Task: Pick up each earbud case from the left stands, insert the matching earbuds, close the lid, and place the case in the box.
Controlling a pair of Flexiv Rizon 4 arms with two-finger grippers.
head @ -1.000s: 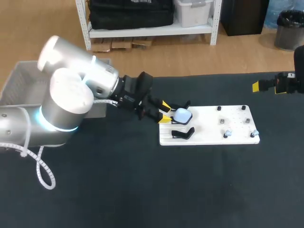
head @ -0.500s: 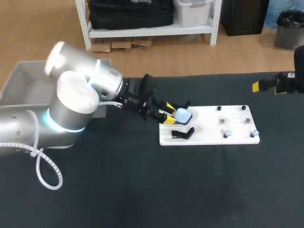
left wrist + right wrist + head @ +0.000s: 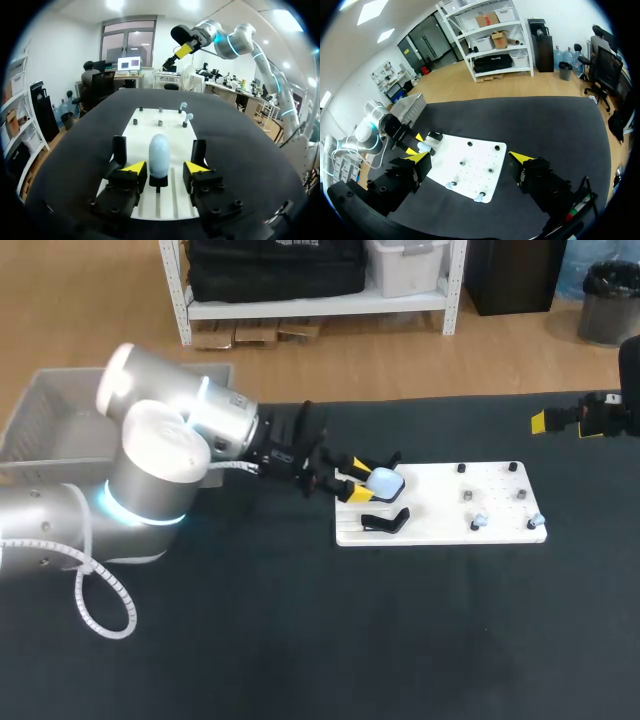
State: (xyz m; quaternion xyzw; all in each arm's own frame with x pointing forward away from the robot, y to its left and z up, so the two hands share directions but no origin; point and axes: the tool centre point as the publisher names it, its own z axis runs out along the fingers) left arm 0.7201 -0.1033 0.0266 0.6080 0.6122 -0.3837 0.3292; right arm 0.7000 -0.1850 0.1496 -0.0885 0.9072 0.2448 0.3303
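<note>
A pale blue earbud case (image 3: 384, 481) stands upright on a black stand at the left end of the white board (image 3: 440, 530). In the left wrist view the case (image 3: 159, 154) sits between the yellow tips of my left gripper (image 3: 165, 169), with a gap on each side, so that gripper is open. A second black stand (image 3: 385, 521) beside it holds nothing. Two pale earbuds (image 3: 479, 522) (image 3: 537, 521) rest on pegs at the board's right end. My right gripper (image 3: 565, 420) hovers off to the far right, open and holding nothing (image 3: 470, 167).
A grey box (image 3: 50, 415) sits at the table's back left, behind my left arm. Small dark pegs (image 3: 461, 468) dot the board's right half. Black matting covers the table around the board.
My left gripper has slid a little to the right, so its tips now flank the case. The right arm has not moved.
</note>
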